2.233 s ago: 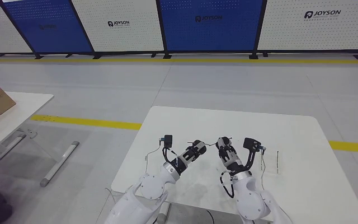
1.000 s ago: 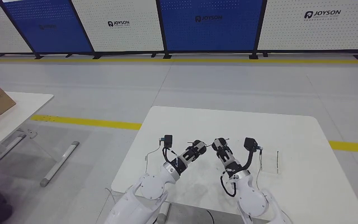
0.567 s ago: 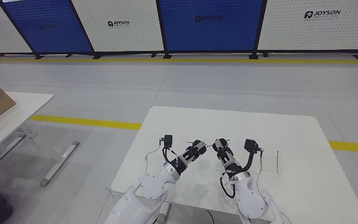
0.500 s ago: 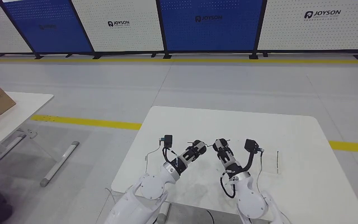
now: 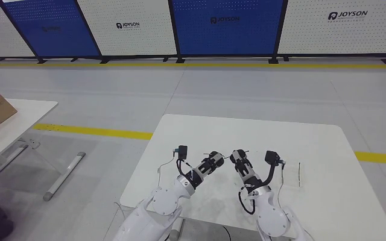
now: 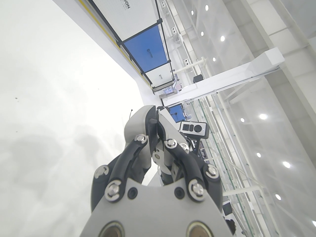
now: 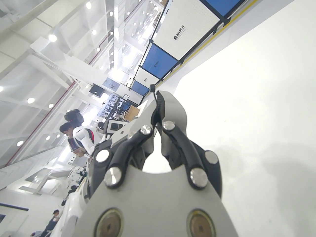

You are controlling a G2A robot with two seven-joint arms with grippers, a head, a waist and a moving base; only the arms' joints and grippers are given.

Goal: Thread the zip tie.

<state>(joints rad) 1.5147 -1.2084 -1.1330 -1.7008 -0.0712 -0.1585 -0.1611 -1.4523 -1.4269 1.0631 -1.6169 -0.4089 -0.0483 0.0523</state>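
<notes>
Gripping a black zip tie, the right gripper has its fingers clenched on the thin strip, and the small square head sticks out just past the fingertips. The left gripper also has its fingers pressed together. Whether any of the strip lies between them cannot be told.

In the top view both grippers sit at the lower middle of the frame, nearly tip to tip over the near part of the desk. Across the top of that frame stand perforated wall panels, blue and white by turns, each with a small printed logo.

The fingers are pale grey shells lined with black ribbed pads and joined by black links with round silver screws. The desk is smooth and white with rounded corners. Its far edge and right edge lie well apart from both grippers, and its near edge is close. A thin dark strip lies flat on the desk near the right arm, toward the lower right. A yellow floor line runs behind the desk.
</notes>
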